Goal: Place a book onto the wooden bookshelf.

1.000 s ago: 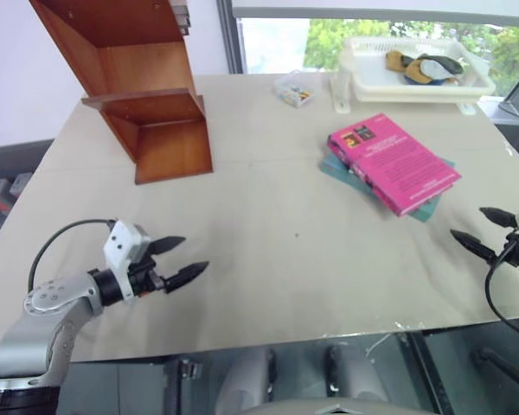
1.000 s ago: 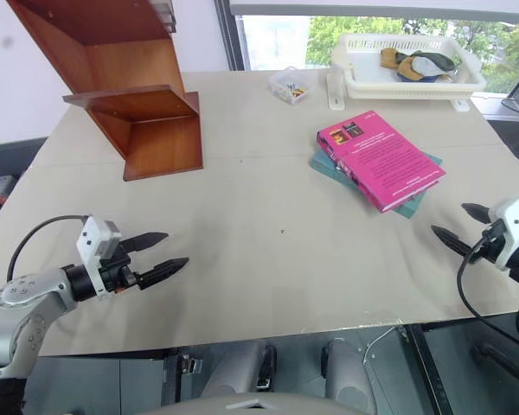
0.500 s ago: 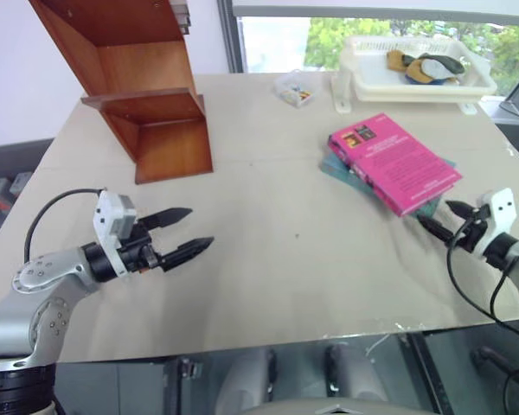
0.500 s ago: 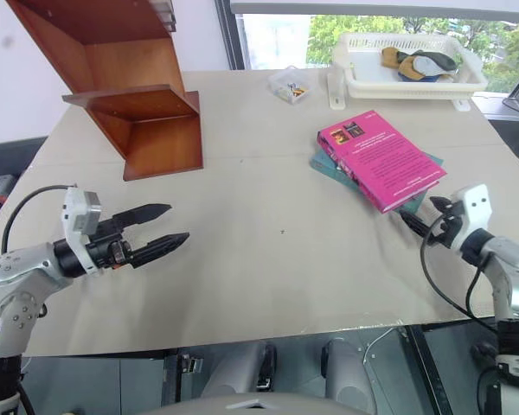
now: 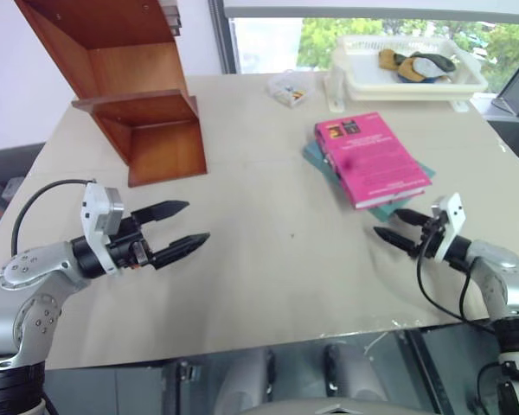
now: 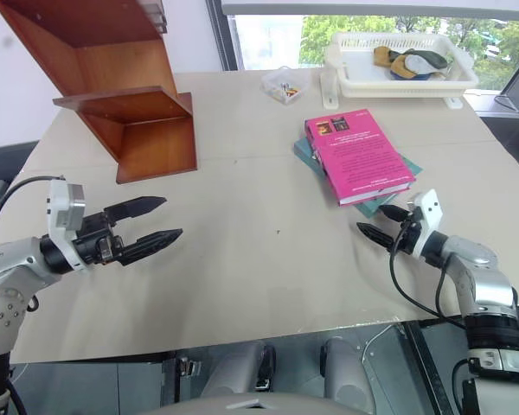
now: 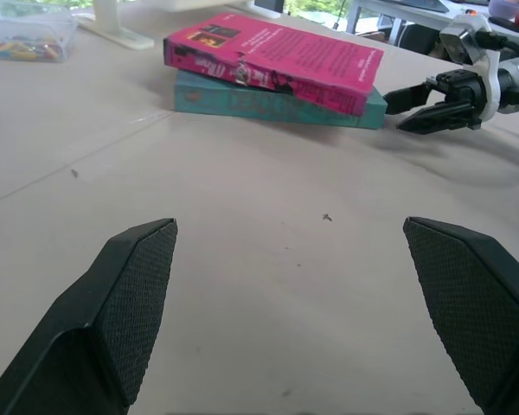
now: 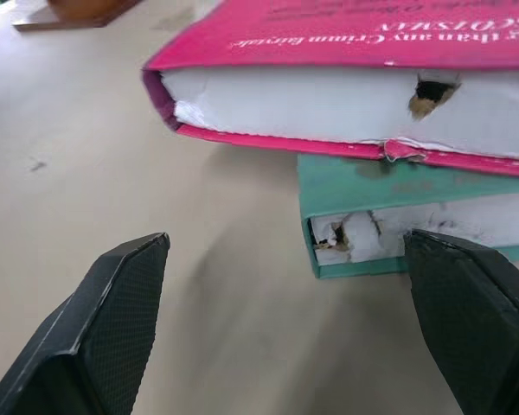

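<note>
The pink book (image 5: 370, 160) lies flat on a thinner teal book (image 7: 277, 102) at the table's right middle. The wooden bookshelf (image 5: 138, 95) stands at the far left, its lower shelves bare. My right gripper (image 5: 387, 222) is open and low over the table, just short of the stack's near corner and pointing at it. In the right wrist view the pink book's page edge (image 8: 346, 95) and the teal book (image 8: 398, 186) show close ahead between the open fingers. My left gripper (image 5: 195, 222) hovers open and holding nothing at the near left, pointing right toward the books.
A white basket tray (image 5: 398, 86) with some small items stands at the far right by the window. A small clear plastic box (image 5: 291, 88) sits left of it. The table's front edge runs well below both grippers.
My right gripper has swung left from the table's right edge to the near corner of the book stack. The left gripper has risen a little and stayed open.
</note>
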{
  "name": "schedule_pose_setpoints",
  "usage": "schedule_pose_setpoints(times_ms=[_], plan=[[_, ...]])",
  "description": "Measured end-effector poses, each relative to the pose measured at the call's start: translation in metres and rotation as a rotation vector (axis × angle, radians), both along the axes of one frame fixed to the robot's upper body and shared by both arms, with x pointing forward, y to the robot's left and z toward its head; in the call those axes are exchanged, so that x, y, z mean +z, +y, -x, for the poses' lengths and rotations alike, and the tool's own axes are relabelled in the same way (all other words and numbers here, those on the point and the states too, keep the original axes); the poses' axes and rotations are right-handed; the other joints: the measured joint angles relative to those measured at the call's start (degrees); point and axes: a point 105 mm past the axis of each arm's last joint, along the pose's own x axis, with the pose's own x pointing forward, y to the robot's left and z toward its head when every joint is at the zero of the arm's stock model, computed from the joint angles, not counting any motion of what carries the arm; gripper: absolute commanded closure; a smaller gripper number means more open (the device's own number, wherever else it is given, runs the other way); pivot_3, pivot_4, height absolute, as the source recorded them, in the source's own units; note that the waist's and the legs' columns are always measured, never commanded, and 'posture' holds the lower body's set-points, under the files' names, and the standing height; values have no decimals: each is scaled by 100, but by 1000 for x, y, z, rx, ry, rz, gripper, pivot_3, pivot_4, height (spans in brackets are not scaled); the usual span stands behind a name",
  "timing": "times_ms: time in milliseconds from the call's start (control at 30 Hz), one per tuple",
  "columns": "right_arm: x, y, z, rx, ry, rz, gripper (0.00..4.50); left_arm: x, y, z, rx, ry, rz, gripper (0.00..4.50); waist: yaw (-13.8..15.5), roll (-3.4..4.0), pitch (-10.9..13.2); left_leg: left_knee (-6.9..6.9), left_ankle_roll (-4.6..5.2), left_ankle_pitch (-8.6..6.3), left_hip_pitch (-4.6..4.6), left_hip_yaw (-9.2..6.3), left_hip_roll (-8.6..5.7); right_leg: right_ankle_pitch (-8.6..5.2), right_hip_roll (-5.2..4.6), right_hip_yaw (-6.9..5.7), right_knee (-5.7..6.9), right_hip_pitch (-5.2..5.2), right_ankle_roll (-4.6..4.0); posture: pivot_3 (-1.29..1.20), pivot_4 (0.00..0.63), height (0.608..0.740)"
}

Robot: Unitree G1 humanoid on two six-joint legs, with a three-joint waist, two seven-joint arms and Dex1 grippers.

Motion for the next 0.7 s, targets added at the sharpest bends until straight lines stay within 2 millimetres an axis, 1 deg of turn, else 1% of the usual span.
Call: schedule_pose_setpoints(times_ms=[33, 100, 267, 367, 400, 500, 633, 700], plan=[[-1, 10, -1, 27, 1, -15, 61, 0, 0, 0, 1, 1, -1, 0, -4, 0, 0, 0, -1, 0, 0, -1, 2, 0, 3, 0, 1, -1, 0, 0, 150, 740], [-3, 20, 0, 55, 3, -20, 61, -1, 0, 0, 1, 2, -1, 0, -8, 0, 0, -1, -1, 0, 0, -1, 3, 0, 4, 0, 1, -2, 0, 0, 150, 740], [-6, 63, 5, 181, -1, -43, 61, -2, 0, -1, 5, 5, -9, 0, -8, 1, 0, -1, -2, 1, 0, 0, 3, 0, 4, 1, 2, -4, 0, 0, 150, 740], [-5, 94, 10, 266, -11, -71, 61, -4, -2, -1, 2, 10, -16, 0, -9, 1, 0, -2, -3, 1, 0, -2, 3, 0, 3, 1, 3, -6, 0, 0, 150, 740], [-4, 110, 13, 307, -11, -86, 61, -5, -2, -1, 1, 11, -16, 0, -9, 1, 0, -3, -4, 1, 0, -2, 3, 0, 4, 1, 3, -8, 0, 0, 150, 740], [-3, 140, 26, 407, -11, -104, 61, -5, -2, -2, 7, 8, -15, 0, -4, 1, 1, -5, -27, 14, -7, -2, 2, 0, 2, 1, 4, -20, 0, 0, 150, 740], [4, 160, 36, 473, -23, -117, 61, -5, -2, -2, 7, 8, -15, 0, 3, -1, 0, -5, -28, 15, -8, -3, -3, 0, -4, 0, 4, -20, 0, 0, 150, 740], [5, 165, 43, 504, -24, -116, 61, -5, -2, -2, 8, 8, -15, 0, 2, -1, 0, -5, -28, 15, -8, -5, -3, 0, -4, -2, 4, -20, 0, 0, 150, 740]])
